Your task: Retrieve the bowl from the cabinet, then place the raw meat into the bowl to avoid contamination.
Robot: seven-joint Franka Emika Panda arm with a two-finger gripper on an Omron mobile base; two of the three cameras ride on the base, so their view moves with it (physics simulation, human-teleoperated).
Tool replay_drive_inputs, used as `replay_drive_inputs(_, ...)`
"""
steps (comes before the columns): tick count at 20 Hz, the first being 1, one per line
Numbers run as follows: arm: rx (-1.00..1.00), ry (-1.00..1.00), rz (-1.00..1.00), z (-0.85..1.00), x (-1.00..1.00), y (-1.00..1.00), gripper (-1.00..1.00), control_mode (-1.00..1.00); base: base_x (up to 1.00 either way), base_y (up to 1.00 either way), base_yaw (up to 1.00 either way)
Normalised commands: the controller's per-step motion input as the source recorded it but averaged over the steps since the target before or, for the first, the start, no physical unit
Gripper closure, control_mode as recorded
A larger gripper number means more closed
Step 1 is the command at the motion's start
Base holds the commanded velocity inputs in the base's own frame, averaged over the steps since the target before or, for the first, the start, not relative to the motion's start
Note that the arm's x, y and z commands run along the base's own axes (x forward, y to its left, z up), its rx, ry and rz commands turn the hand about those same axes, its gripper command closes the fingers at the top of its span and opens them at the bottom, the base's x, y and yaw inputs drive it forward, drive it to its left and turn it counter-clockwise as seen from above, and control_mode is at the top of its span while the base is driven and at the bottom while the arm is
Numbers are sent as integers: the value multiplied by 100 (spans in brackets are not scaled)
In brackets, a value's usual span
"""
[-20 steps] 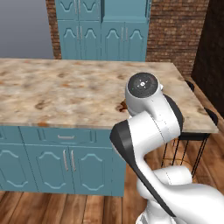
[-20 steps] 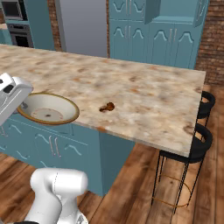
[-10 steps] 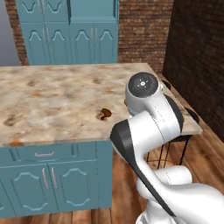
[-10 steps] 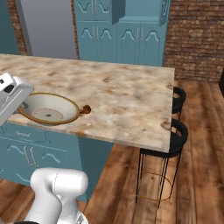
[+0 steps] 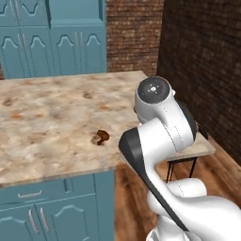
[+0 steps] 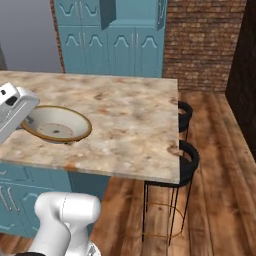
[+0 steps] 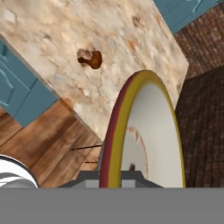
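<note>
Nearest the camera, the gripper (image 7: 114, 175) is clamped tight on the rim of the bowl (image 7: 146, 131), its fingertips mostly hidden behind that rim in the hand view. In the right base view the bowl (image 6: 56, 125) hangs at the arm's end over the near left part of the marble counter (image 6: 135, 130), tilted a little; whether its base touches the stone cannot be told.

Change noted: over the last second the whole scene has slid across both base views. That is the base driving and turning, not the things moving. The counter's right end and its two black stools (image 6: 182, 160) have come towards the centre of the right base view, and the brick wall (image 5: 134, 33) fills more of the left one. The grip has not altered.

The raw meat (image 5: 101, 137) lies on the counter close to its near edge, apart from the bowl; in the hand view the raw meat (image 7: 91, 59) sits just beyond the bowl's rim.

Farthest off, the cabinet (image 6: 112, 35) stands behind the counter with one upper compartment wide open.

Judgement: retrieval is done and the carry is near its end. The bowl must be set down and released before the meat can be picked up, since one hand serves both.
</note>
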Motion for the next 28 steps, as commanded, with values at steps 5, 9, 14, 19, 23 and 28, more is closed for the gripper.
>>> replay_drive_inputs(5,0,0,0,0,0,0,100,100,28,-5,-19)
replay_drive_inputs(9,0,0,0,0,0,0,100,100,20,-3,-10)
replay_drive_inputs(14,0,0,0,0,0,0,100,100,25,-13,-10)
replay_drive_inputs(19,0,0,0,0,0,0,100,100,35,-4,-9)
replay_drive_inputs(23,-1,0,-3,-5,24,0,100,-100,19,0,-3)
replay_drive_inputs(28,-2,-1,-4,-21,64,0,100,-100,0,0,0)
